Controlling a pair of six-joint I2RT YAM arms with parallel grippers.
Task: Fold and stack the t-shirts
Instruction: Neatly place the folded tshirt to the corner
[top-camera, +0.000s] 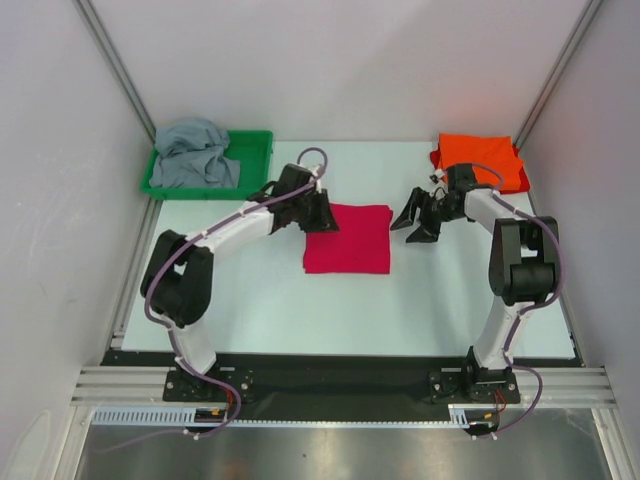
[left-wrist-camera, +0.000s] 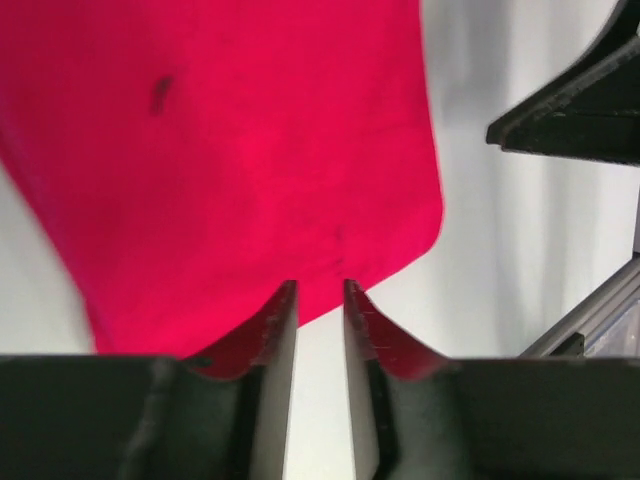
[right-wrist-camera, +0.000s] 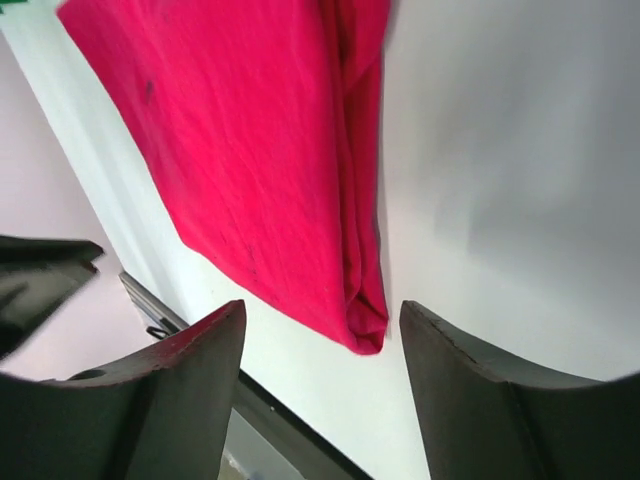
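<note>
1. The folded crimson-pink cloth t-shirt (top-camera: 347, 238) is lying at the middle of the pale counter (top-camera: 260, 300), the left gripper (top-camera: 326, 218) hovering slightly parted and empty at its left edge.
2. The right gripper (top-camera: 413, 231) is gaping empty beside its right edge; either gripper catching cloth could be dragging the fold open.

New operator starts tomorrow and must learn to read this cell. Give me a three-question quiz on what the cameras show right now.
1. Multiple choice: what colour is the t-shirt crumpled in the green tray? A pink, B orange, C grey.
2. True or false: the right gripper is shut on the crimson-pink t-shirt.
3. Fill in: the folded orange t-shirt lies at the far ___ corner of the table.
Key: 1 C, the grey t-shirt. 2 False; its jaws stand open, off the cloth. 3 Right.
</note>
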